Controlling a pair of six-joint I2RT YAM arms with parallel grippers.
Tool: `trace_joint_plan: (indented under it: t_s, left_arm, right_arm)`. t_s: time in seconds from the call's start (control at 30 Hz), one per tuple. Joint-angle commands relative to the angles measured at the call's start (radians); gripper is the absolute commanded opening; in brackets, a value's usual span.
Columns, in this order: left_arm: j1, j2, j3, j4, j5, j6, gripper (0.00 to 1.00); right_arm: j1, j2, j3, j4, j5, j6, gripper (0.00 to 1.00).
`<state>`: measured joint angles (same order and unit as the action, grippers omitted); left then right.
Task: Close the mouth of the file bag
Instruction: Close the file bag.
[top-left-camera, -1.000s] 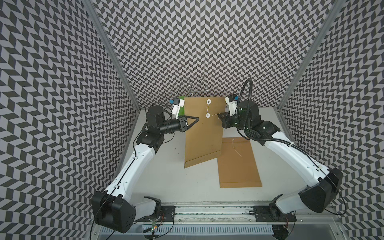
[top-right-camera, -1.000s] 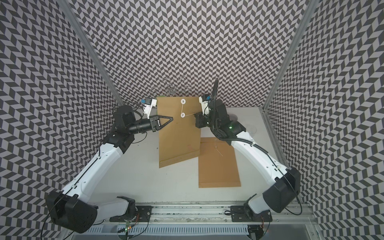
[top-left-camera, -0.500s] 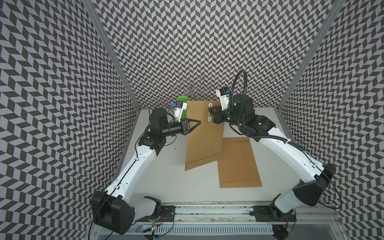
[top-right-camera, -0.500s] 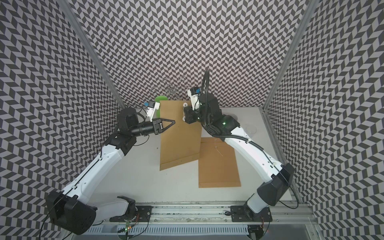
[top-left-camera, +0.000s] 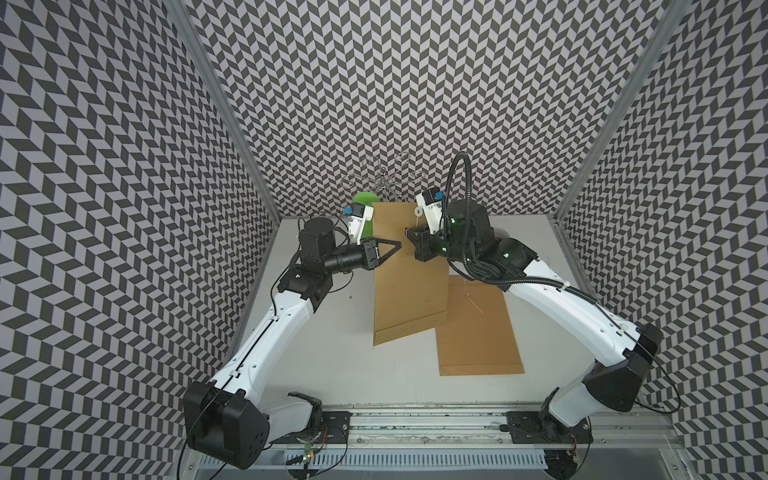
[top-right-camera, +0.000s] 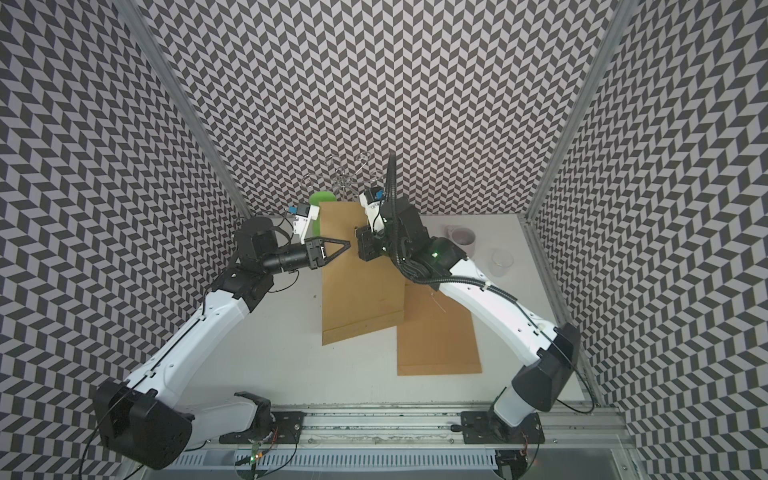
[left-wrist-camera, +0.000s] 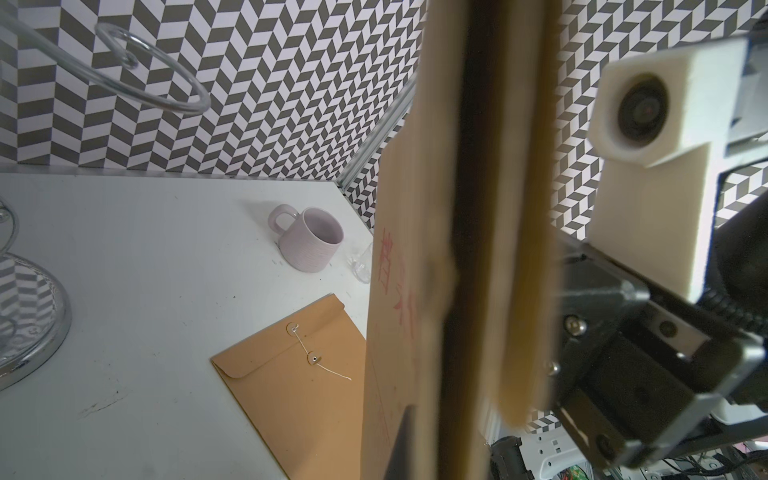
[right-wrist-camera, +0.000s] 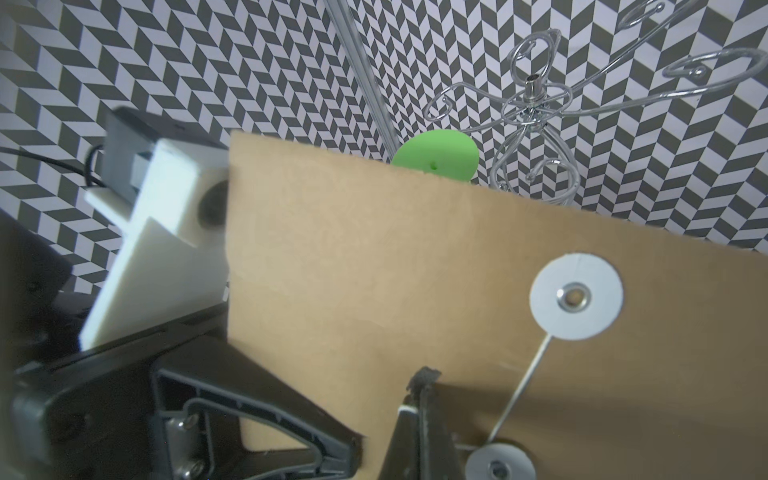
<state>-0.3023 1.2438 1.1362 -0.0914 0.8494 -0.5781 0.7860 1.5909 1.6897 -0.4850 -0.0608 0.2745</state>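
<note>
The file bag (top-left-camera: 409, 291) is held up at its mouth end over the bench (top-left-camera: 316, 357) — lower corner overlapping a second envelope (top-left-camera: 478, 332). The left hand (top-left-camera: 394, 248) clamps its side edge; the right hand (right-wrist-camera: 423, 388) is pinched shut by the string discs (right-wrist-camera: 576, 297) (whether on string, unclear).

Each arm alternates glossy white shells with black joint housings. The left arm (top-left-camera: 270, 332) ends in a black barrel wrist, and the left gripper (top-left-camera: 400, 245) has black triangular open-frame fingers (right-wrist-camera: 270, 392) with silver screws (right-wrist-camera: 190, 420). A ribbed black conduit (top-right-camera: 391, 178) arches over the right arm (top-left-camera: 557, 302), whose joints show green lights (top-right-camera: 435, 253). White camera blocks (top-left-camera: 360, 220) sit on both wrists, blue-tipped
</note>
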Motion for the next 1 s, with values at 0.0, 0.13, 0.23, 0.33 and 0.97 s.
trace_joint_plan:
  t_s: [0.0, 0.13, 0.23, 0.33, 0.97]
  left_arm:
    - [0.006, 0.0, 0.053, 0.045, 0.012, 0.001, 0.0]
    - [0.022, 0.016, 0.09, 0.049, 0.007, 0.0, 0.0]
    - [0.028, 0.028, 0.113, 0.059, 0.005, -0.005, 0.0]
    - [0.028, 0.04, 0.13, 0.064, 0.009, -0.01, 0.0]
    - [0.082, 0.018, 0.163, 0.012, 0.006, 0.024, 0.0]
  right_arm:
    - [0.032, -0.039, -0.044, 0.042, -0.059, 0.021, 0.0]
    - [0.039, -0.062, -0.104, 0.039, -0.059, 0.027, 0.0]
    - [0.038, -0.086, -0.149, 0.049, -0.046, 0.029, 0.0]
    - [0.039, -0.092, -0.164, 0.048, -0.038, 0.029, 0.0]
    - [-0.021, -0.136, -0.291, 0.06, -0.055, 0.019, 0.11]
